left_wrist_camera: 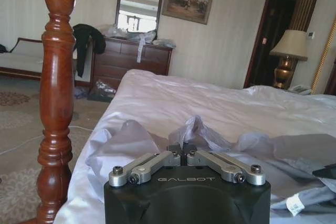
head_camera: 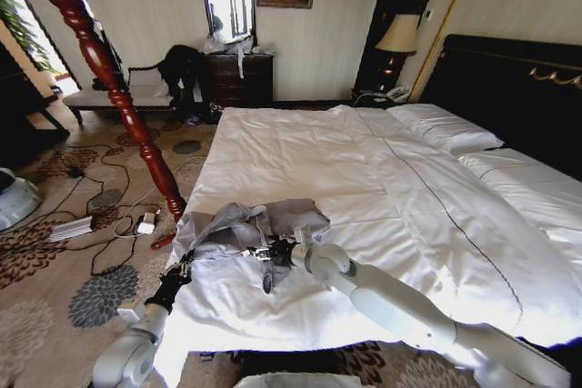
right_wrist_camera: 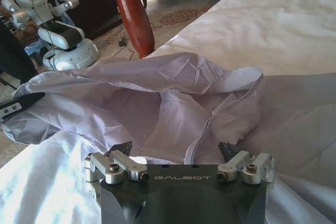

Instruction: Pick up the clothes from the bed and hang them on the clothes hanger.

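The right gripper (right_wrist_camera: 178, 148) is held wide apart over the bed (head_camera: 382, 179), its fingers (right_wrist_camera: 118, 150) spread on either side of a fold of the clothes (head_camera: 250, 229), with nothing clamped. The left gripper (left_wrist_camera: 181, 148) is drawn narrow at the shirt's edge near the bed's corner; a ridge of fabric rises just beyond its tips, but whether cloth is pinched cannot be told. The shirt is seen crumpled near the foot of the white duvet, beside a reddish turned wooden post (head_camera: 109, 79). A white pillow (head_camera: 446, 129) lies by the dark headboard (head_camera: 509, 88).
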